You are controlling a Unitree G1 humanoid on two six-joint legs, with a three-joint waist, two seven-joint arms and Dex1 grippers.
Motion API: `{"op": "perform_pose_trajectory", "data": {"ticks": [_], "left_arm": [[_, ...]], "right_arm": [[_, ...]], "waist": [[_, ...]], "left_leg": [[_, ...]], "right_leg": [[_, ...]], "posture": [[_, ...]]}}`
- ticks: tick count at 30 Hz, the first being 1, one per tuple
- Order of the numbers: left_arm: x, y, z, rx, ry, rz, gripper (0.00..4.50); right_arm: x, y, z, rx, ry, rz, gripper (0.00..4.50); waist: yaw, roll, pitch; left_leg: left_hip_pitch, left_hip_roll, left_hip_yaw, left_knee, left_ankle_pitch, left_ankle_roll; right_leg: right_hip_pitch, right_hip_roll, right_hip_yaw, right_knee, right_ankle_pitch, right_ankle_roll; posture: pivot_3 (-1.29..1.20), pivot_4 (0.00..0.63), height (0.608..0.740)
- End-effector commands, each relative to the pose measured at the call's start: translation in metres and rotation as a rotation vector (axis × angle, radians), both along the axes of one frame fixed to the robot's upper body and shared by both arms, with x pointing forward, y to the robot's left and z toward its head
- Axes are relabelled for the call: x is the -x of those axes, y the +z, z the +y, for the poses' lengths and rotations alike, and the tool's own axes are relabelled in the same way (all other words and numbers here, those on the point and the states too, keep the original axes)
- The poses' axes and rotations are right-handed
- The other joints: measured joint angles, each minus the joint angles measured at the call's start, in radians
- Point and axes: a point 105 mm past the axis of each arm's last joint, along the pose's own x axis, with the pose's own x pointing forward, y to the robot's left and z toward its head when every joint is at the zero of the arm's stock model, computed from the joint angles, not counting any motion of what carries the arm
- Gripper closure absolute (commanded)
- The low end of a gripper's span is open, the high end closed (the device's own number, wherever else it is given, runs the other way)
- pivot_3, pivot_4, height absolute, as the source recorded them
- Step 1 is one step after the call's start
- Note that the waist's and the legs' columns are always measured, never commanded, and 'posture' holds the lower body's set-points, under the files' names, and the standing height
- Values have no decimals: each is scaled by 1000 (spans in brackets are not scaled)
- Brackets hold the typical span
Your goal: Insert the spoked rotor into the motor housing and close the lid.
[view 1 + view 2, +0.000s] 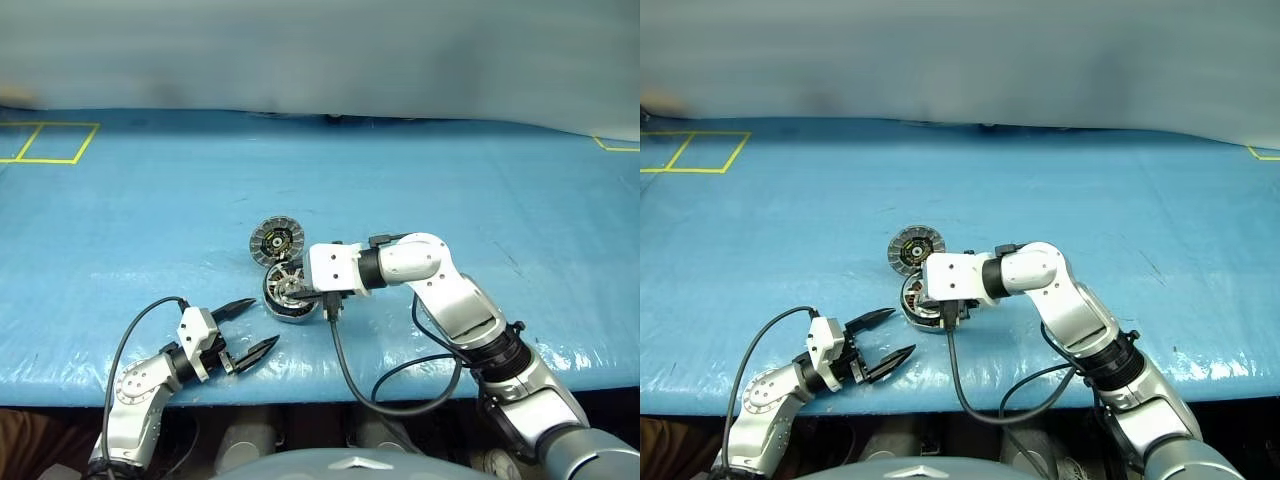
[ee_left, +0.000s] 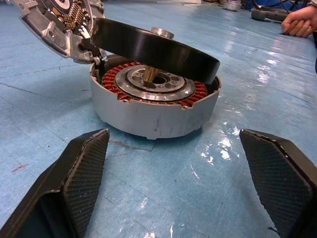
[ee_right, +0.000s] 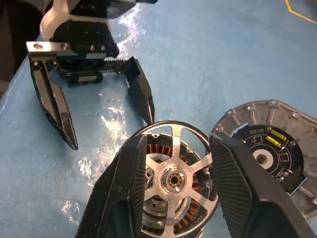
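The motor housing (image 2: 148, 114), a silver cup ringed with copper windings, stands on the blue table near the front edge. Tilted just above it is the spoked rotor (image 3: 173, 178), a dark ring with silvery spokes. Its hub shaft reaches down into the housing's centre. My right gripper (image 3: 178, 144) is part open over the rotor's rim, one finger on each side. The lid (image 1: 277, 241), a grey segmented disc with green-yellow marks, stands tilted just behind the housing and touches it. My left gripper (image 1: 267, 321) rests low on the table, wide open, pointing at the housing from close by.
The blue table covering (image 1: 480, 180) stretches far back and to both sides. Yellow tape squares (image 1: 50, 140) mark the far left corner. The right arm's black cable (image 1: 350, 380) loops over the front edge. A person's hand (image 2: 299, 20) rests on the table far behind.
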Motion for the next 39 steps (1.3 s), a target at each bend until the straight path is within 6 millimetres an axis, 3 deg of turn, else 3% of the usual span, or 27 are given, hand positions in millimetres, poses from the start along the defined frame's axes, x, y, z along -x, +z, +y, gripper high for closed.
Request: {"op": "perform_pose_trajectory", "data": {"ticks": [1,12,30,39], "left_arm": [[1,-1,-2,-2,-14,1,0],[0,6,0,18,-14,-26,0],[2,7,2,20,2,-35,0],[2,5,3,13,8,-31,0]], "right_arm": [[-1,19,-3,-175,-36,114,2429],[-2,-3,-9,-224,-80,270,2429],[-16,-38,-9,-194,-183,357,2429],[-15,-43,-10,-169,-181,362,2429]], "waist": [[0,0,0],[-2,1,0],[-2,1,0],[-2,1,0]], "left_leg": [[0,0,0,0,0,0],[0,0,0,-1,0,0],[0,0,0,-1,0,0],[0,0,0,-1,0,0]], "right_leg": [[0,0,0,0,0,0],[-1,-1,0,0,0,0],[-1,0,0,-1,0,0],[-1,-1,0,-1,0,0]], "posture": [[0,150,740],[0,150,740],[0,150,740],[0,150,740]]}}
